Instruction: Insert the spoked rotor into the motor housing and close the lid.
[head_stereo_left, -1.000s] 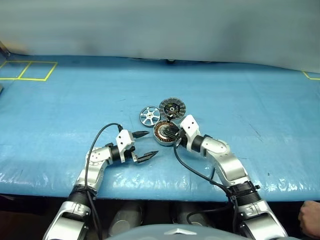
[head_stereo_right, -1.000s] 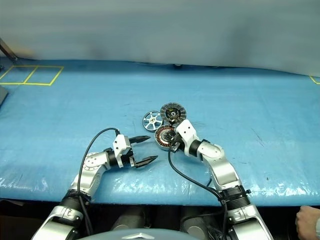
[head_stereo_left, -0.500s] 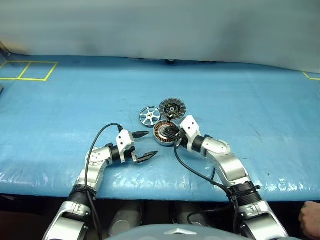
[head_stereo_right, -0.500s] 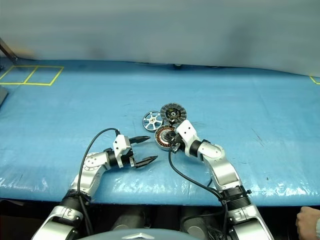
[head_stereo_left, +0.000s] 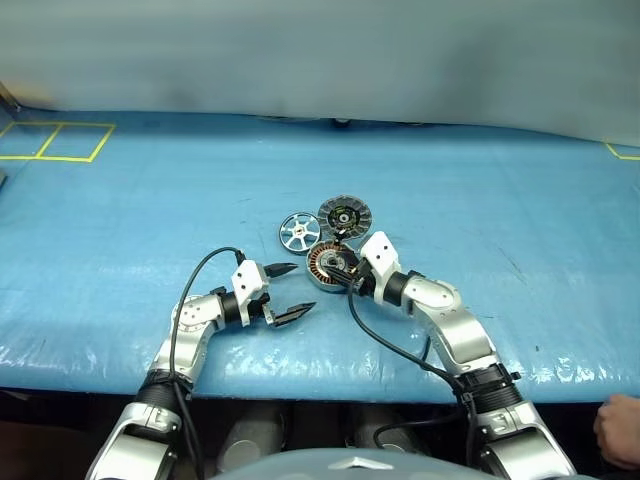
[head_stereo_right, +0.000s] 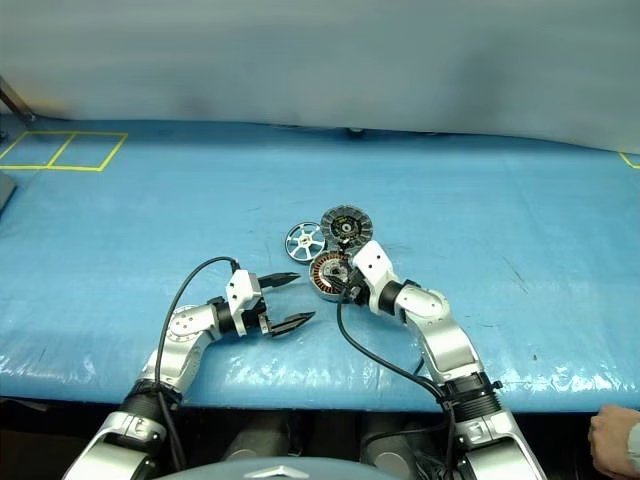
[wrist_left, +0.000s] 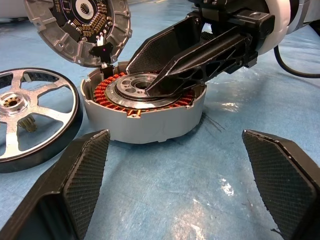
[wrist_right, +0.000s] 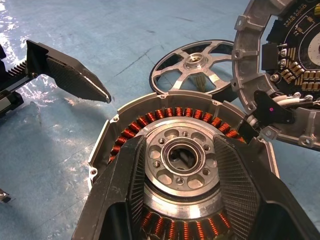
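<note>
A blue-covered counter, seen from above the robot's two arms, with three motor parts grouped near its middle, well away from every edge. Judging by how things lie, the task has barely begun — nothing is inserted and nothing is closed.

Going left to right: the left hand hovers above the counter toward its near edge, fingers spread as wide as they go, holding and touching nothing. It points at the parts from just short of them.

Next, the spoked rotor lies flat on the counter, outside the motor housing and just beside it on the far-left side. It has yet to be picked up and seated.

The housing sits open, its ring of copper windings and metal centre exposed. The lid stands tipped back at the housing's far side, finned dark-centred face showing, so closing it is also left to do.

The right hand reaches down over the housing, fingers partly apart — one on either side of the central hub, over the windings. Whether they touch the metal cannot be told; they carry nothing.
</note>
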